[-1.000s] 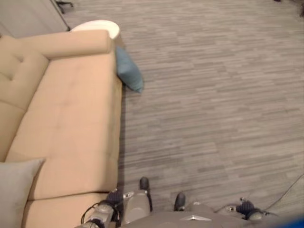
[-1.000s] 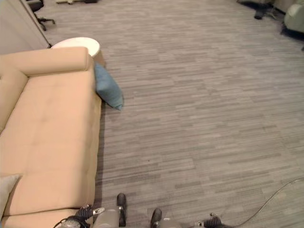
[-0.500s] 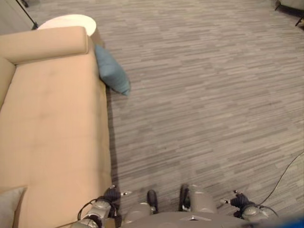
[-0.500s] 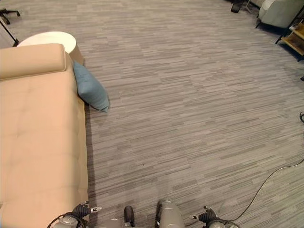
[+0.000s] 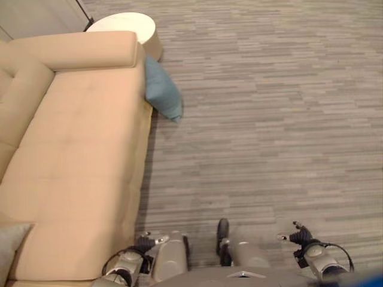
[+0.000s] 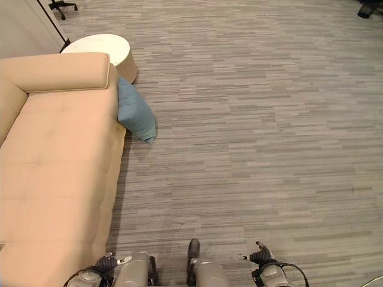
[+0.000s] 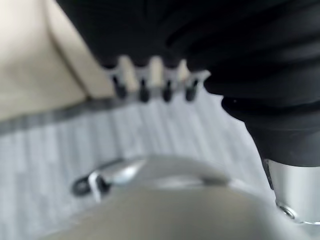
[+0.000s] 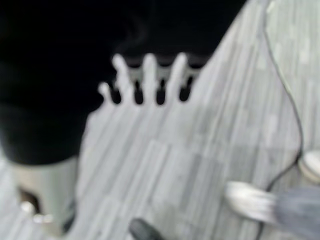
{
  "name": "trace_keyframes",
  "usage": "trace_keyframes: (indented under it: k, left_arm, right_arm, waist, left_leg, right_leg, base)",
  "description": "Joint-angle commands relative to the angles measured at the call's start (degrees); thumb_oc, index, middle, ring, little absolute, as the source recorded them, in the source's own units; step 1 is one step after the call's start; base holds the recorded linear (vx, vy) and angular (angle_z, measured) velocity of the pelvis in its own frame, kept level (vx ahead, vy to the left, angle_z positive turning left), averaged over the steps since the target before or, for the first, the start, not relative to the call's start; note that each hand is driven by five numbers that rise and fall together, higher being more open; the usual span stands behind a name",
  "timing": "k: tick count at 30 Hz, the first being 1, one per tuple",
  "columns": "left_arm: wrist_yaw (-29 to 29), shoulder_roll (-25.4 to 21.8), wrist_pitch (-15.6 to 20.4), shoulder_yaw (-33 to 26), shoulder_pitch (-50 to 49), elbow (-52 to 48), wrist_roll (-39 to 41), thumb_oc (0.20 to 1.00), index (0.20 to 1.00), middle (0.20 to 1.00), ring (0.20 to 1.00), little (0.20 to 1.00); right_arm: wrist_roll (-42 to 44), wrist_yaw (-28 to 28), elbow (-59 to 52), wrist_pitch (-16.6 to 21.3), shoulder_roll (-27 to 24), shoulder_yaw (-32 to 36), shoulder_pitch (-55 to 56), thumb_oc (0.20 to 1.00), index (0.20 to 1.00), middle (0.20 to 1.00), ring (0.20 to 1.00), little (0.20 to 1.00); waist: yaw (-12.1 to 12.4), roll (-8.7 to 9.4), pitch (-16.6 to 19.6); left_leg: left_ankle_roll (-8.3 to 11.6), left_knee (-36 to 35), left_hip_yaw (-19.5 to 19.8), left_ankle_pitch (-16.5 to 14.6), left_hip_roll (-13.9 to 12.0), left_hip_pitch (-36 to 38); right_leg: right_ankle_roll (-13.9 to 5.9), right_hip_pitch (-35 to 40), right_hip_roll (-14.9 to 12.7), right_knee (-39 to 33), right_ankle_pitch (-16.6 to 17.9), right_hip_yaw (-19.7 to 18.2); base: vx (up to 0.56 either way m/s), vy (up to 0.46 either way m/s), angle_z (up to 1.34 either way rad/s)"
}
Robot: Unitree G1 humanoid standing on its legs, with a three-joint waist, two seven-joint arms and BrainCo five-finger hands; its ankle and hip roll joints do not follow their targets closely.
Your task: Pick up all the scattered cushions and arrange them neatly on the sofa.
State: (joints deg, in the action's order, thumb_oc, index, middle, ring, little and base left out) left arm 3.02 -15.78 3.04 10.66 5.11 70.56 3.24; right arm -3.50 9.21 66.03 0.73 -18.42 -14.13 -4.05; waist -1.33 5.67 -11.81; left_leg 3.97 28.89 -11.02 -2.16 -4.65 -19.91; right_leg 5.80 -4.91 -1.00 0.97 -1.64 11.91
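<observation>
A blue cushion (image 5: 163, 91) stands on the floor, leaning against the front edge of the beige sofa (image 5: 78, 149) just below its far armrest. A corner of a grey cushion (image 5: 8, 246) lies on the seat's near end. My left hand (image 5: 145, 241) hangs low beside the sofa's front edge, its fingers (image 7: 150, 82) relaxed and holding nothing. Over bare floor, my right hand (image 5: 297, 235) also hangs low, its fingers (image 8: 146, 80) relaxed and empty. Both hands are far from the blue cushion.
A round white side table (image 6: 100, 46) stands past the sofa's far armrest, with an office chair (image 6: 62, 5) beyond it. Grey striped carpet (image 6: 257, 131) spreads wide to the right. A pale shoe (image 8: 248, 201) and a grey trouser leg show on the floor.
The camera has swung, so the sofa and blue cushion sit at different places in the picture. The things themselves have not moved. Both hands stay low and empty.
</observation>
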Motion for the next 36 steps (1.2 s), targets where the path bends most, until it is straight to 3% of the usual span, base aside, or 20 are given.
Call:
trace_keyframes:
  k: [1, 5, 8, 10, 11, 12, 13, 14, 15, 16, 17, 18, 21, 23, 24, 28, 30, 32, 35, 36]
  left_arm:
    - [1.41, 0.36, 0.28, 0.00, -0.75, -0.76, -0.14, 1.000, 1.000, 1.000, 1.000, 1.000]
    - [1.37, 0.92, 0.36, -0.11, -1.52, 0.41, -0.27, 1.000, 1.000, 1.000, 1.000, 1.000]
    - [1.30, 0.92, -0.19, -1.34, -3.61, 1.59, -1.68, 1.000, 1.000, 1.000, 1.000, 1.000]
    - [1.51, 0.66, -0.24, -1.33, -3.62, 1.59, -1.82, 1.000, 1.000, 1.000, 1.000, 1.000]
    - [1.25, 0.51, -0.28, -1.78, -3.91, 1.74, -1.28, 1.000, 1.000, 1.000, 1.000, 1.000]
    - [0.88, 0.14, -0.34, -2.19, -3.95, 1.00, 0.12, 1.000, 1.000, 1.000, 1.000, 1.000]
    - [0.88, 0.16, -0.34, -2.18, -3.94, 1.01, 0.12, 1.000, 1.000, 1.000, 1.000, 1.000]
    - [1.08, -0.40, -0.47, -1.92, -3.29, 0.72, 0.25, 1.000, 1.000, 1.000, 1.000, 1.000]
    - [1.33, -0.62, -0.30, -1.79, -2.71, 0.21, 0.91, 1.000, 1.000, 1.000, 1.000, 1.000]
    - [1.28, -0.58, -0.13, -1.77, -2.55, -0.24, 1.48, 1.000, 1.000, 1.000, 1.000, 1.000]
    - [1.02, -0.27, 0.22, -1.37, -2.10, -0.47, 1.96, 1.000, 1.000, 1.000, 1.000, 1.000]
    - [1.02, -0.26, 0.22, -1.38, -2.08, -0.46, 1.96, 1.000, 1.000, 1.000, 1.000, 1.000]
    - [0.15, 0.48, 0.27, -0.09, -0.81, 0.54, 0.21, 1.000, 1.000, 1.000, 1.000, 1.000]
    - [0.03, 0.88, 0.63, -0.19, -1.34, 0.54, -0.17, 1.000, 1.000, 1.000, 1.000, 1.000]
    - [-0.36, 1.11, 0.53, -0.71, -1.44, 0.82, 0.42, 1.000, 1.000, 1.000, 1.000, 1.000]
    - [-0.23, 0.79, 0.07, -0.82, -1.16, 0.91, 0.72, 1.000, 1.000, 1.000, 1.000, 1.000]
    - [-0.34, 0.74, -0.14, -0.67, -1.19, 0.85, 0.69, 1.000, 1.000, 1.000, 1.000, 1.000]
    - [-0.36, 1.03, -0.14, -0.53, -1.43, 0.98, 0.24, 1.000, 1.000, 1.000, 1.000, 1.000]
    - [-0.14, 1.19, 0.05, -0.43, -1.35, 1.05, -0.43, 1.000, 1.000, 1.000, 1.000, 1.000]
    - [-0.14, 1.18, 0.05, -0.42, -1.35, 1.05, -0.43, 1.000, 1.000, 1.000, 1.000, 1.000]
  right_arm:
    - [1.61, 0.77, -1.09, 0.59, -3.27, 0.44, 2.04, 1.000, 1.000, 1.000, 1.000, 1.000]
    - [1.17, 1.04, -0.80, 0.82, -3.17, 0.65, 2.23, 1.000, 1.000, 1.000, 1.000, 1.000]
    - [-0.25, 0.30, -0.91, 0.63, -2.92, 0.87, 2.98, 1.000, 1.000, 1.000, 1.000, 1.000]
    - [-0.65, 0.04, -0.40, 0.45, -2.41, 0.73, 2.88, 1.000, 1.000, 1.000, 1.000, 1.000]
    - [-1.76, -0.62, 0.42, 0.28, -1.94, 0.41, 2.95, 1.000, 1.000, 1.000, 1.000, 1.000]
    - [-1.59, -1.19, 0.15, 0.24, -1.69, 0.71, 2.13, 1.000, 1.000, 1.000, 1.000, 1.000]
    - [-1.59, -1.19, 0.15, 0.24, -1.72, 0.72, 2.13, 1.000, 1.000, 1.000, 1.000, 1.000]
    - [-0.66, -1.07, -0.46, 0.34, -1.42, 0.91, 1.52, 1.000, 1.000, 1.000, 1.000, 1.000]
    - [-0.42, -0.96, -1.01, 0.54, -1.16, 0.59, 1.20, 1.000, 1.000, 1.000, 1.000, 1.000]
    - [-0.26, -0.91, -1.07, 0.61, -1.24, 0.44, 1.26, 1.000, 1.000, 1.000, 1.000, 1.000]
    - [0.10, -0.99, -0.73, 0.56, -1.51, 0.42, 0.98, 1.000, 1.000, 1.000, 1.000, 1.000]
    - [0.10, -0.99, -0.72, 0.56, -1.52, 0.42, 0.96, 1.000, 1.000, 1.000, 1.000, 1.000]
    - [-0.22, -1.00, 1.14, -0.13, -2.32, 0.75, 1.14, 1.000, 1.000, 1.000, 1.000, 1.000]
    - [-0.18, -1.21, 1.06, 0.01, -2.63, 0.77, 1.72, 1.000, 1.000, 1.000, 1.000, 1.000]
    - [0.51, -1.28, 0.92, 0.53, -2.83, 1.37, 2.14, 1.000, 1.000, 1.000, 1.000, 1.000]
    - [1.59, -0.67, 0.94, 0.55, -3.56, 1.61, 2.17, 1.000, 1.000, 1.000, 1.000, 1.000]
    - [2.42, -0.66, 1.20, 0.15, -3.71, 1.87, 2.79, 1.000, 1.000, 1.000, 1.000, 1.000]
    - [2.80, -0.44, 1.31, 0.40, -3.86, 2.01, 3.42, 1.000, 1.000, 1.000, 1.000, 1.000]
    - [2.87, -0.04, 1.69, 0.24, -3.40, 2.26, 3.45, 1.000, 1.000, 1.000, 1.000, 1.000]
    - [2.86, -0.04, 1.69, 0.24, -3.38, 2.26, 3.46, 1.000, 1.000, 1.000, 1.000, 1.000]
  waist:
    - [1.73, -3.00, 0.91]
    - [3.99, -4.03, 1.87]
    - [4.49, -3.94, 3.72]
    - [5.18, -2.25, 4.33]
    - [6.33, -0.92, 5.46]
    - [6.63, -0.23, 5.09]
    - [6.75, -0.37, 5.26]
    - [5.51, -0.69, 4.66]
    - [4.78, -2.28, 3.94]
    - [4.02, -2.50, 3.30]
    - [2.31, -2.79, 2.70]
    - [2.26, -2.88, 2.76]
    - [-0.41, -0.97, 2.67]
    - [-0.52, -0.62, 2.69]
    - [-0.49, -0.30, 2.55]
    - [-0.53, 0.46, 1.77]
    - [-0.21, 0.54, 2.29]
    - [0.09, -0.03, 3.09]
    - [1.30, -1.99, 4.33]
    - [1.33, -1.90, 4.29]
  left_leg:
    - [-0.58, -14.99, 0.64, 5.83, 1.06, -1.11]
    - [1.07, -29.37, 1.43, 10.62, 2.28, -2.83]
    - [0.24, -27.57, 2.22, 12.69, 2.22, -1.23]
    - [-0.47, -22.86, 2.58, 11.32, 2.89, -2.95]
    - [-1.89, -19.96, 2.29, 7.82, 4.01, -2.07]
    - [-3.69, -18.78, 1.93, 5.45, 4.57, -0.63]
    - [-3.66, -18.84, 1.90, 5.55, 4.37, -0.80]
    - [-5.13, -19.56, 2.26, 3.26, 4.61, 2.92]
    - [-5.73, -21.35, 2.79, 1.95, 3.72, 6.89]
    - [-5.65, -21.90, 3.37, 1.19, 4.04, 8.90]
    - [-4.89, -23.17, 4.33, -0.09, 4.52, 12.81]
    - [-4.86, -23.23, 4.40, 0.00, 4.42, 12.74]
    - [-2.97, -21.46, 6.86, -5.04, 6.67, 17.19]
    - [-2.56, -18.53, 7.13, -6.26, 6.92, 16.66]
    - [-1.04, -10.08, 7.22, -3.91, 6.24, 14.76]
    - [0.12, 4.12, 4.03, 1.08, 1.98, 7.22]
    - [-0.94, 0.32, 0.17, 0.44, 0.66, 5.09]
    - [-2.28, -7.97, -0.86, -0.76, 2.41, 4.90]
    - [-0.68, -21.55, -3.38, 6.77, 3.61, 2.16]
    - [-0.68, -21.72, -3.44, 6.84, 3.70, 2.33]
  right_leg:
    - [-8.77, 2.81, 0.05, 2.58, -5.43, -3.61]
    - [-9.19, 9.25, 1.97, 2.13, -9.42, -4.97]
    - [-9.55, 13.58, 2.03, 2.43, -11.43, -6.85]
    - [-10.25, 14.65, 0.16, 3.46, -11.72, -7.57]
    - [-12.57, 14.09, -2.46, 7.30, -9.93, -7.08]
    - [-15.41, 8.49, -5.14, 19.09, -1.34, -7.64]
    - [-15.37, 8.26, -4.97, 19.01, -1.16, -7.75]
    - [-15.30, 3.06, -5.17, 27.13, 4.28, -9.14]
    - [-13.69, -3.14, -5.25, 31.07, 2.95, -7.10]
    - [-13.07, -5.59, -5.71, 30.80, 0.65, -5.29]
    - [-12.35, -8.58, -4.31, 23.89, -1.80, -3.17]
    - [-12.31, -8.53, -4.21, 23.63, -1.60, -3.07]
    - [-14.45, -7.55, -3.35, 2.19, 1.42, -4.18]
    - [-13.83, -6.19, -3.26, 1.49, 2.03, -5.42]
    - [-12.41, -4.69, -3.05, 2.39, 2.03, -6.82]
    - [-9.39, -0.93, -2.61, 1.89, -0.07, -5.22]
    - [-8.83, 1.67, -2.22, 1.08, -1.55, -4.00]
    - [-9.18, 3.57, -1.55, 0.23, -2.70, -3.62]
    - [-9.39, 7.87, 1.49, -0.61, -6.23, -3.42]
    - [-9.41, 7.94, 1.41, -0.60, -6.29, -3.45]
  base:
    - [0.48, 0.020, -0.06]
    - [0.51, 0.028, -0.27]
    - [0.57, 0.058, -0.43]
    - [0.53, 0.083, -0.43]
    - [0.58, 0.190, -0.41]
    - [0.46, 0.174, -0.67]
    - [0.40, 0.162, -0.76]
    - [0.43, 0.138, -0.65]
    - [0.55, 0.141, -0.19]
    - [0.60, 0.006, 0.23]
    - [0.40, -0.055, 0.51]
    - [0.45, -0.119, 0.56]
    - [0.44, -0.225, 0.86]
    - [0.28, -0.187, 1.39]
    - [0.17, -0.140, 1.58]
    - [0.17, -0.208, 0.80]
    - [0.27, -0.139, 0.09]
    - [0.33, -0.034, 0.32]
    - [0.40, -0.013, 0.26]
    - [0.38, 0.017, 0.02]
